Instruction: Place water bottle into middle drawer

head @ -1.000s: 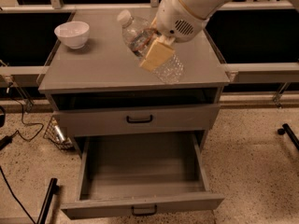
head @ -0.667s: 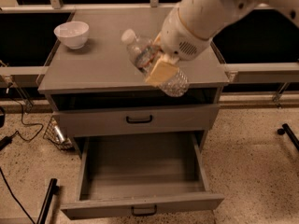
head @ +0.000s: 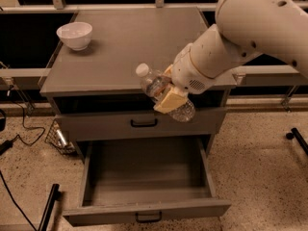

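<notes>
So the robot's claw (head: 164, 94), on the end of a chunky white arm (head: 250, 28), has its tan fingers (head: 172, 101) clamped around the middle of the small clear ribbed plastic water bottle (head: 151, 83) with the white cap. The bottle's tilted, cap up and to the left, base down to the right. It's hanging in the air right at the front edge of the flat grey worktop (head: 125, 42), in front of the closed grey upper drawer front (head: 96, 125) with its black handle. Below that, the wide grey middle drawer (head: 144, 174) stands pulled open, flat floor showing, small black handle on its front panel. A round white bowl (head: 74, 35) sits at the worktop's back left, well apart from the bottle.
</notes>
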